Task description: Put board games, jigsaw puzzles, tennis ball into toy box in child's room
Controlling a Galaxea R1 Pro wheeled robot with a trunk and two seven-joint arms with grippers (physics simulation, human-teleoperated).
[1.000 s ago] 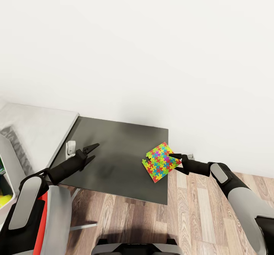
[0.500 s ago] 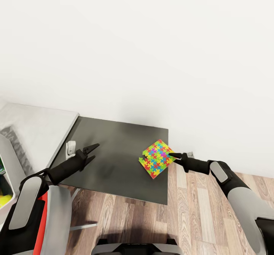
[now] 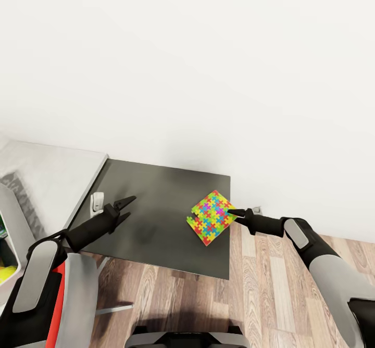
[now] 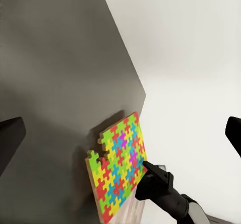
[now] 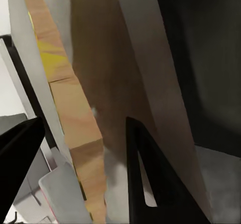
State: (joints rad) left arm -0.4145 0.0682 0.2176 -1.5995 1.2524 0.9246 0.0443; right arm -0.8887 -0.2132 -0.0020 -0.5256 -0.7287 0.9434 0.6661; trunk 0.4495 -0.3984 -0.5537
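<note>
A multicoloured jigsaw puzzle (image 3: 209,217) hangs tilted just over the right end of the table's dark grey section (image 3: 156,202). My right gripper (image 3: 230,212) is shut on its right edge. In the left wrist view the puzzle (image 4: 118,166) casts a shadow on the dark top, with the right gripper (image 4: 148,170) pinching its edge. Close up, the puzzle's thin edge (image 5: 75,123) runs between the right fingers (image 5: 150,184). My left gripper (image 3: 125,208) is open and holds nothing, low over the dark top's left part. The toy box (image 3: 13,218) shows at the far left edge, with something yellow-green inside.
The light grey table top (image 3: 47,174) joins the dark section at the left. A small white fitting (image 3: 96,202) sits on my left wrist beside the gripper. A white wall stands behind the table. Wood-plank floor (image 3: 260,285) lies in front and to the right.
My right gripper went from open at the puzzle's edge to shut on it. It then carried the puzzle a little left over the dark top. The left arm stayed still.
</note>
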